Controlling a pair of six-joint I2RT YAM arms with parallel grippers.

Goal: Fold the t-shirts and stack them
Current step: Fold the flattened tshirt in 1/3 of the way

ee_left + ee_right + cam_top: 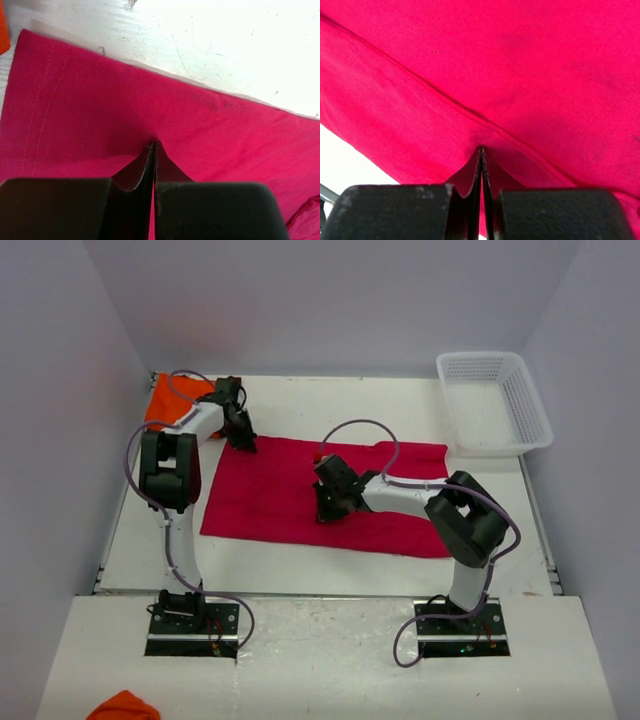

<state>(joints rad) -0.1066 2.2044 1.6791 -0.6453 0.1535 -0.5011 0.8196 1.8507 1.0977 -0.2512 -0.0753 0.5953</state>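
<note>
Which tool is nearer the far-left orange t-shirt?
Left. Left tool grips a corner of the crimson t-shirt beside the orange t-shirt; right tool grips it mid-table, farther.

The white lattice basket (493,400) filled the upper right corner of the table (340,405). The orange t-shirt (168,398) lay folded in the upper left corner. Between them a bare strip ran along the far edge. The crimson t-shirt (270,495) lay flat across the centre, a low obstacle. The left arm (170,475) stood over its left edge, with the left gripper (243,443) pinched on the cloth near its upper left corner. The right arm (440,505) stretched across the shirt's right half, with the right gripper (322,512) clamped on cloth near the middle. Between the arms, the shirt's lower left part and the table's near strip were open. Walls (60,390) closed in the left, back and right.
</note>
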